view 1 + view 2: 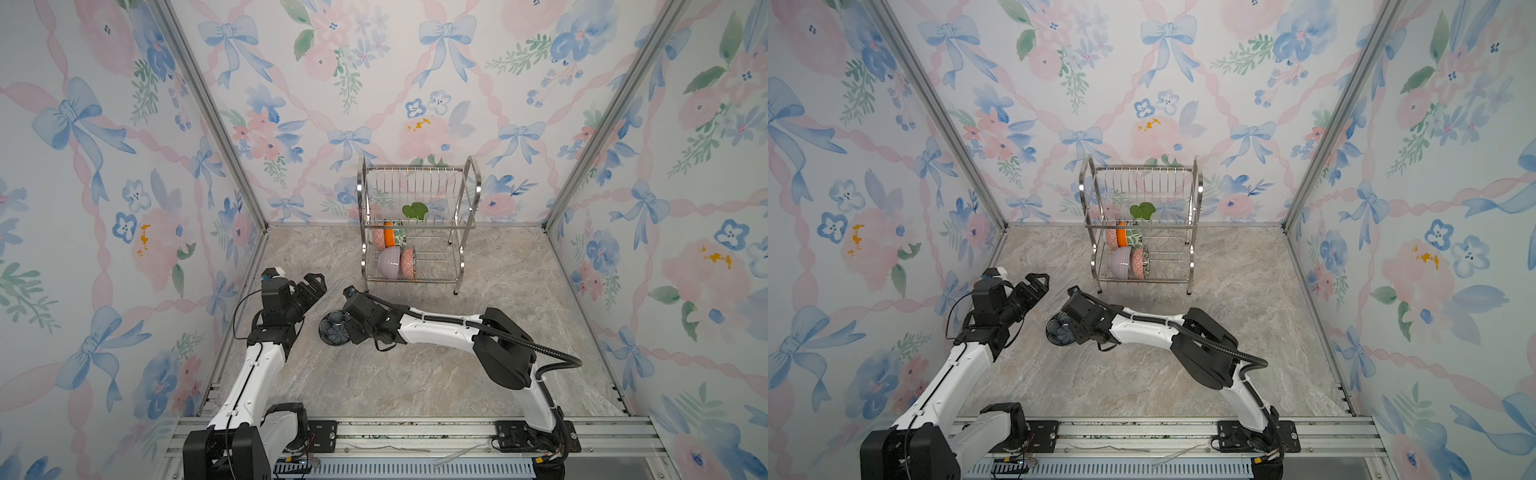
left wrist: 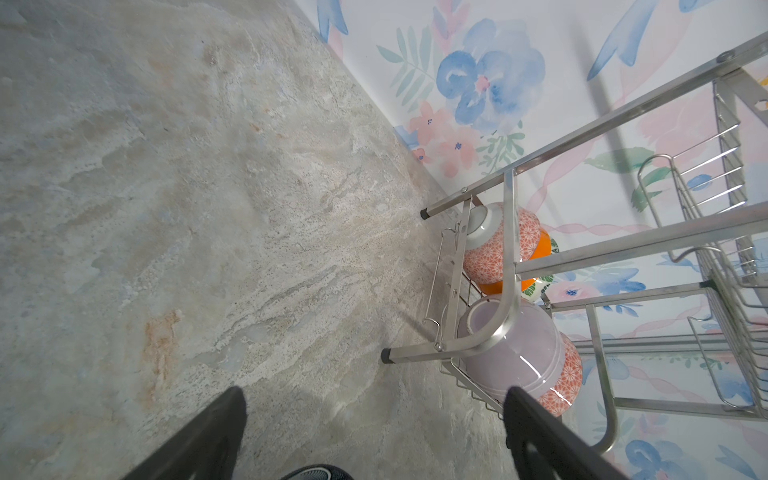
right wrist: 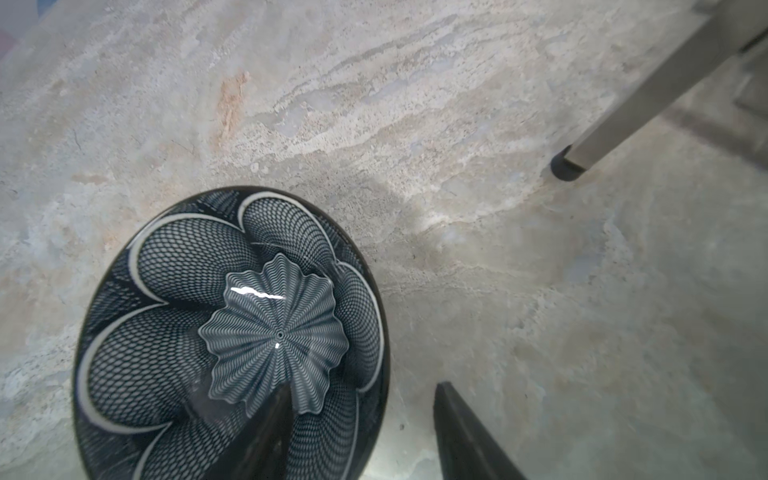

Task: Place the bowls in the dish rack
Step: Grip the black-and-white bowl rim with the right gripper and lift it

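Note:
A black-and-white floral bowl [image 1: 333, 329] [image 1: 1060, 330] [image 3: 232, 332] sits upright on the stone floor, left of and in front of the dish rack [image 1: 415, 226] [image 1: 1142, 226] [image 2: 623, 249]. My right gripper [image 3: 365, 388] straddles its near rim, one finger inside the bowl and the other outside, with a gap still showing beside the rim. The left gripper [image 1: 316, 284] [image 2: 374, 395] hangs wide open and empty, left of the rack. On the rack's lower tier stand a lilac bowl [image 1: 388, 262] [image 2: 511, 353], pink-patterned bowls [image 1: 409, 262] [image 2: 490, 253] and an orange bowl [image 1: 388, 235] [image 2: 540, 245].
The rack's near left leg [image 3: 567, 164] [image 2: 388, 356] stands close to both grippers. Floral walls enclose the floor on three sides. A metal rail [image 1: 415, 432] runs along the front edge, under the arm bases.

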